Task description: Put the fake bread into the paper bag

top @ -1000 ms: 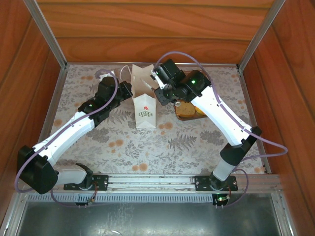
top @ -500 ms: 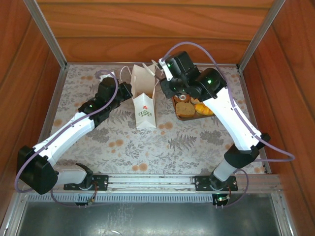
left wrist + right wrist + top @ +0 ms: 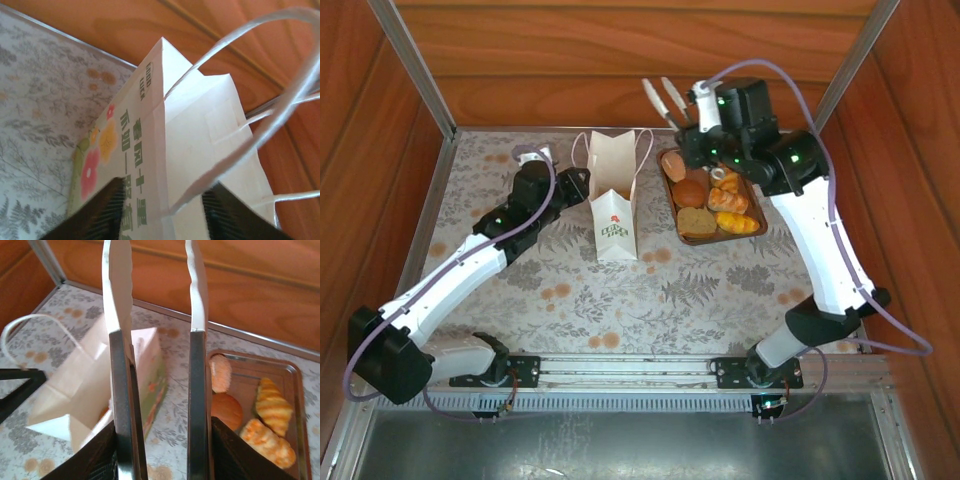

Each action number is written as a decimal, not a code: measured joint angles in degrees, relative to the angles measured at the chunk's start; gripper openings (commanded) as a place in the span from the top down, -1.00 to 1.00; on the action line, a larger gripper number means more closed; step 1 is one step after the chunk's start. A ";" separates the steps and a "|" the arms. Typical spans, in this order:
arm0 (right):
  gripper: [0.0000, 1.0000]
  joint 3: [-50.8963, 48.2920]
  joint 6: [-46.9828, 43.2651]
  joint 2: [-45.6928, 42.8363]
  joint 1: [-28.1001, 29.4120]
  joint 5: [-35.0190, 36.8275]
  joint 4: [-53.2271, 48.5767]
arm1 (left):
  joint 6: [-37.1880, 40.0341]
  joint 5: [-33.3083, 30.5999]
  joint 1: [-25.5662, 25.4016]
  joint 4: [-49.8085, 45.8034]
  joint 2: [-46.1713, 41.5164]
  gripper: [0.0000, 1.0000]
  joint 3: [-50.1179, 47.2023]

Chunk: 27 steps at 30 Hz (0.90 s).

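Note:
The white paper bag (image 3: 615,190) stands upright mid-table, mouth open; an orange piece of fake bread (image 3: 104,412) shows inside it. More fake bread lies on the brown tray (image 3: 668,185): a round bun (image 3: 690,192), a square slice (image 3: 696,222), croissants (image 3: 728,200). My right gripper (image 3: 692,122) holds metal tongs (image 3: 665,100), raised between the bag and the tray, tips apart and empty. My left gripper (image 3: 582,185) is at the bag's left side, open, with the bag's corner (image 3: 200,130) and cord handle (image 3: 280,100) between its fingers.
Wooden walls close in the back and both sides. The tray (image 3: 295,375) sits just right of the bag (image 3: 90,385), near the back wall. Flowered tablecloth (image 3: 650,300) lies open in front of the bag.
The right arm lifted the tongs out of the bag and swung right and back, uncovering the tray. The left jaws opened off the bag's edge.

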 measured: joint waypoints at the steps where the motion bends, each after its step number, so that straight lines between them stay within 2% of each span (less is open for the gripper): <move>1: 0.09 -1.81 0.15 -1.09 -1.29 -0.17 0.33 | 0.33 -0.02 0.00 0.00 -0.37 -0.18 -0.17; 7: 0.09 -15.19 1.49 -5.42 -11.82 -1.86 1.73 | 5.11 -1.33 0.00 0.17 -5.27 -0.49 -3.26; 15: 0.09 -29.68 3.56 -2.47 -19.93 -9.53 6.84 | 8.90 -4.09 0.00 0.61 -13.49 -0.56 -9.33; 19: 0.10 -31.23 3.82 2.27 -21.73 -13.44 9.55 | 8.85 -4.63 0.00 0.83 -16.24 -0.57 -12.72; 27: 0.09 -30.69 3.74 12.02 -24.04 -16.46 14.88 | 8.68 -5.77 0.00 0.44 -19.19 -0.57 -16.76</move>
